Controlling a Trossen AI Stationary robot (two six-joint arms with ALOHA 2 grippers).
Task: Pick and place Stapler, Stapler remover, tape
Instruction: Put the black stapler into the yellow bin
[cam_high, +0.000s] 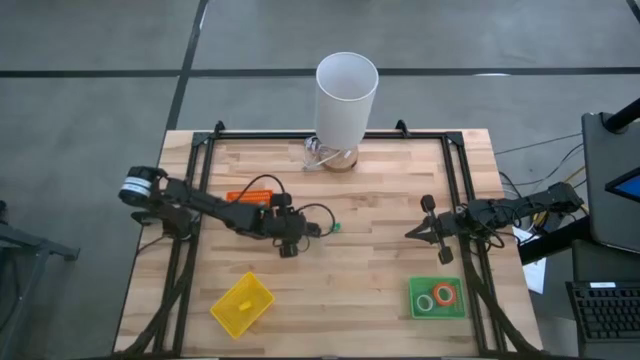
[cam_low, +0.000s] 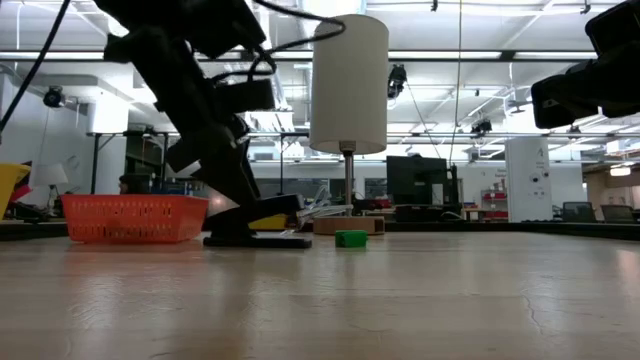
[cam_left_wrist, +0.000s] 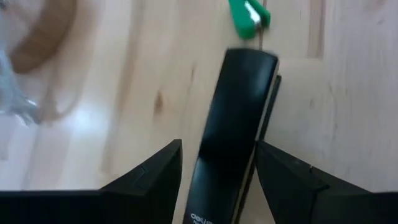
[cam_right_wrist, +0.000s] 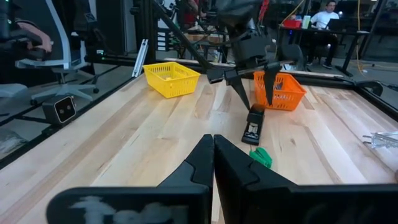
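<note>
Straddling stapler (cam_left_wrist: 233, 134), left hand (cam_high: 289, 238) sits low near desk (cam_high: 370, 200) centre, fingers (cam_left_wrist: 146, 180) apart, one on each side of black bar, not clamped. Stapler lies flat on wood, small green piece (cam_high: 336, 227) just beyond its far end. Orange basket (cam_high: 245, 196) close behind left arm. Right hand (cam_high: 420, 232) waits at right side, fingers together, empty. Tape rings (cam_high: 437, 297) lie in green tray (cam_high: 414, 310); yellow basket (cam_high: 242, 304) near front left.

- My left gripper (cam_left_wrist: 217, 180) is dark; the stapler (cam_left_wrist: 233, 130) between its fingers is black.
- I see a small green piece (cam_left_wrist: 247, 15) on pale striped wood (cam_high: 370, 250).
- Baskets: orange (cam_right_wrist: 280, 89), yellow (cam_right_wrist: 171, 78), green (cam_high: 438, 298).
</note>
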